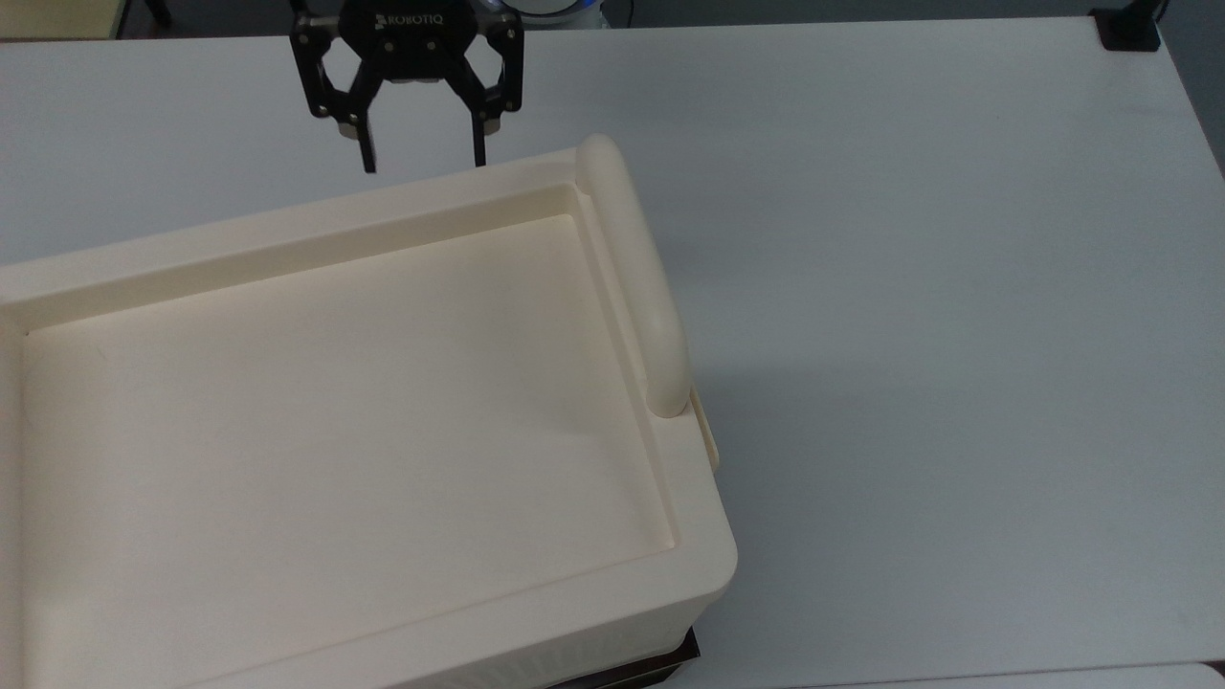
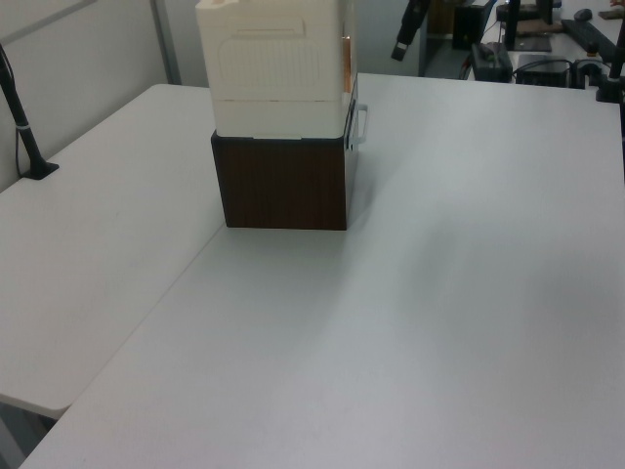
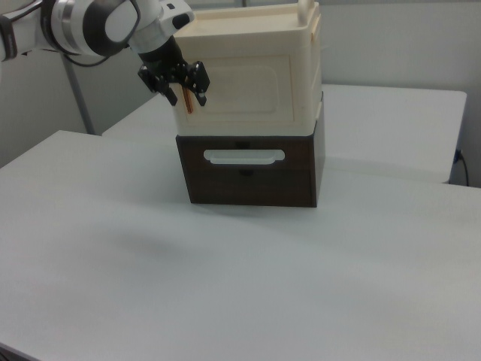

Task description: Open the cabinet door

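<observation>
The cabinet (image 1: 335,402) is a large cream box with a recessed top and a thick rounded bar handle (image 1: 636,277). In the right view its cabinet door (image 3: 248,90) is the cream front panel, lying flush and closed, with reddish-brown squares (image 3: 189,105) on the panel's left edge. My gripper (image 1: 423,161) is open with nothing between its fingers, hanging by the cabinet's far edge in the top view. In the right view the gripper (image 3: 187,96) is in front of the door's upper left corner. In the left view the gripper (image 2: 401,46) shows to the right of the cabinet (image 2: 278,68).
The cabinet stands on a dark brown base (image 3: 248,169) with a white handle (image 3: 244,156). The white table (image 1: 909,287) stretches wide on the top view's right. A black clamp (image 1: 1129,29) sits at the table's far corner. A black pole (image 2: 24,127) stands at the left view's left.
</observation>
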Robot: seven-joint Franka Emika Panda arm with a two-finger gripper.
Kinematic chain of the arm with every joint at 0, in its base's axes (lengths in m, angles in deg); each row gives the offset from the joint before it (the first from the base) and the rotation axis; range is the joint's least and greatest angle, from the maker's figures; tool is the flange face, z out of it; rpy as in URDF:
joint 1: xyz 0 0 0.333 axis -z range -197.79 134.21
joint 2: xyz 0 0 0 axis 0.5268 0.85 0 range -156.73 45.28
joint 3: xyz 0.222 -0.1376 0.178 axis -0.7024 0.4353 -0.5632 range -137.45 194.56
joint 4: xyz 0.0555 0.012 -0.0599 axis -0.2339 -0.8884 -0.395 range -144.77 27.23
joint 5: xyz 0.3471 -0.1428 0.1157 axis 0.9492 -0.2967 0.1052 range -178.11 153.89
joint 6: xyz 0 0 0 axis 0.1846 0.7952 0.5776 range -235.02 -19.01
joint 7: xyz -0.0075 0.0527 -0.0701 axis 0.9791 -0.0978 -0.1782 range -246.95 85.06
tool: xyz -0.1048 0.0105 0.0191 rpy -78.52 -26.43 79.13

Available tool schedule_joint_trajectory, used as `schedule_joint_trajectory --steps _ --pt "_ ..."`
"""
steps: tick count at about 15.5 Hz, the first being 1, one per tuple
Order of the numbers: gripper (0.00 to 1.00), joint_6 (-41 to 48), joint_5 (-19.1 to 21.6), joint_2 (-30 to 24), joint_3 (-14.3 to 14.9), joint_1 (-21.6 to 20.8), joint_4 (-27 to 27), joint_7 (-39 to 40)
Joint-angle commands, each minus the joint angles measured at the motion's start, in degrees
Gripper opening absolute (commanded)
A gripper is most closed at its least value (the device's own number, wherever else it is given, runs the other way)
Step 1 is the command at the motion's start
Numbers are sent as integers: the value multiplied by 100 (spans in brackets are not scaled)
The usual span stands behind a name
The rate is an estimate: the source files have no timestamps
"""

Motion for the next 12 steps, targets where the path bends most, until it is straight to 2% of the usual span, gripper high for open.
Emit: schedule_joint_trajectory --steps 1,6,10,12 --pt "64 -804 902 186 40 -76 65 -11" --pt "58 -1016 1281 256 -92 -76 83 -37" --pt "48 -1227 1360 292 -224 -76 74 -90" --pt "48 -1332 1422 292 -242 -67 74 -90"
